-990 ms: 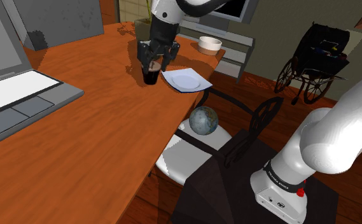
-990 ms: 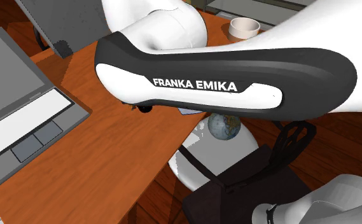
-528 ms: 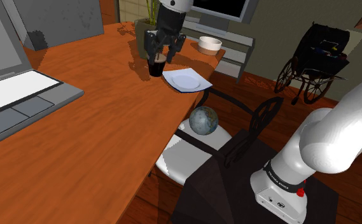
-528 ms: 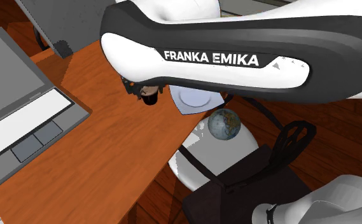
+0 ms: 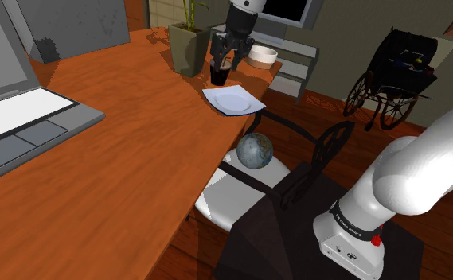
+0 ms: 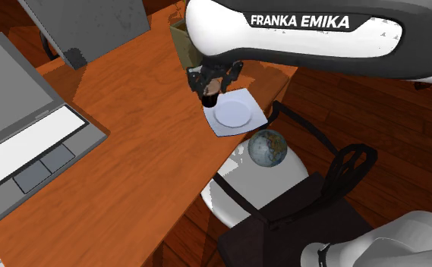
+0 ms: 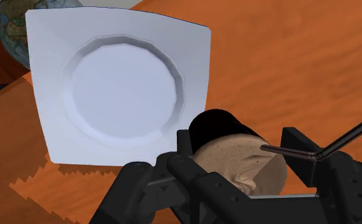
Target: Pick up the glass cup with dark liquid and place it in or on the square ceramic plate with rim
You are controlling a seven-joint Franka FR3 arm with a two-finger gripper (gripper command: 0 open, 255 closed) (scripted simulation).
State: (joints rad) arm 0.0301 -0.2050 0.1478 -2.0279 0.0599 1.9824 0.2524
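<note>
Glass is judged stiff, slick and breakable, and the cup (image 5: 219, 76) is made heavier and spill-prone by its dark liquid, so an upright hold across the upper wall is favoured. It is clasped between the jaws, at eleven o'clock of the square white plate (image 5: 234, 100) in the shoulder view, with the arm (image 5: 411, 179) stretched far across the bench (image 5: 121, 159) and the wrist pointed downward

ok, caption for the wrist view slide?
Fingers clasp the cup of dark liquid over the table, beside the white square plate.
</note>
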